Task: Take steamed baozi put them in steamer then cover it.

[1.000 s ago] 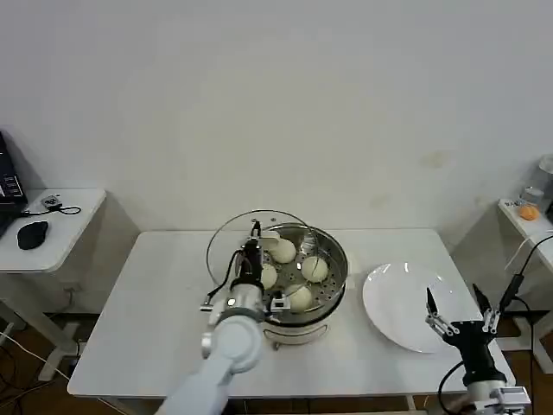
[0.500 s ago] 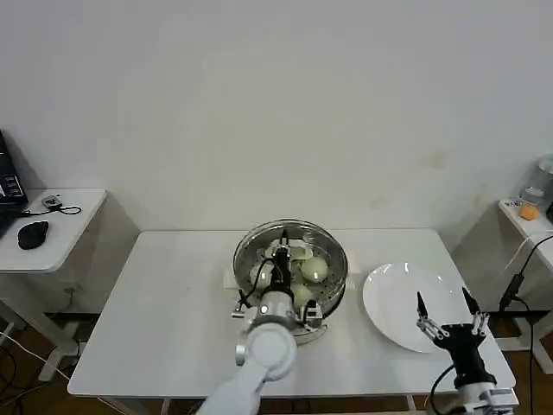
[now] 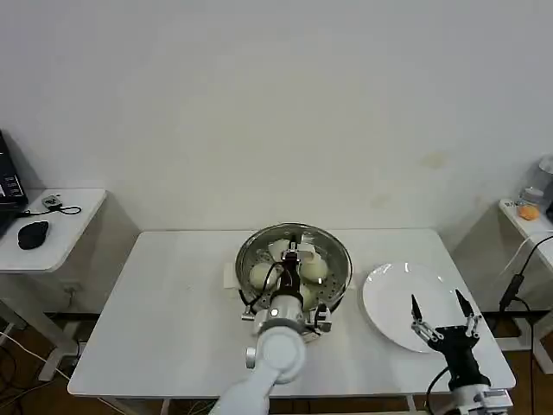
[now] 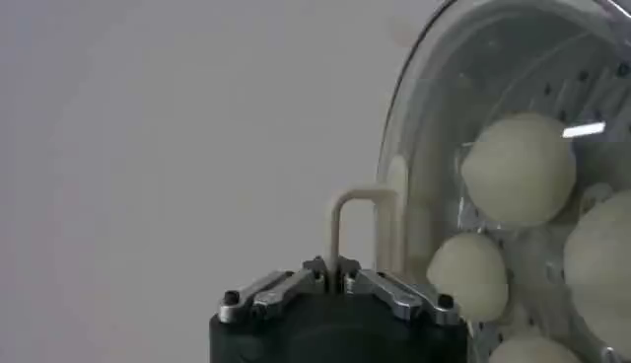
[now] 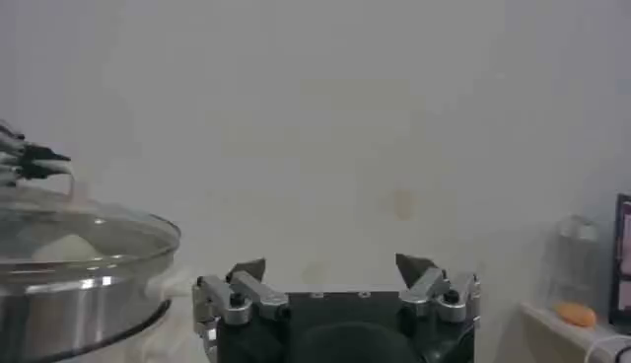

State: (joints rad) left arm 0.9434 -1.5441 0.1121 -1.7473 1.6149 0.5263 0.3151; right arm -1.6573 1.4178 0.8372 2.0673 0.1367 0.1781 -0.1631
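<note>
The steamer (image 3: pixel 344 278) stands mid-table, a shiny steel basket on a white base. Several cream-white baozi (image 3: pixel 315 270) lie inside it and show through the round glass lid (image 3: pixel 328 247). That lid sits over the steamer's mouth. My left gripper (image 3: pixel 292 252) is shut on the lid's cream loop handle (image 4: pixel 357 212). In the left wrist view the gripper (image 4: pixel 340 274) pinches one leg of the handle, with baozi (image 4: pixel 518 168) under the glass beside it. My right gripper (image 3: pixel 436 298) hovers open over the bare white plate (image 3: pixel 389 294). It (image 5: pixel 330 268) holds nothing, and the steamer (image 5: pixel 59 306) lies off to its side.
The white table (image 3: pixel 173 303) has free surface to the left of the steamer. A side table (image 3: pixel 60 246) with a black mouse (image 3: pixel 33 233) stands at far left. A shelf (image 3: pixel 527 226) with an orange item (image 3: pixel 529 210) is at far right.
My left gripper has carried the glass lid rightward from beside the steamer to over its mouth. My right gripper has drifted slightly left over the plate.
</note>
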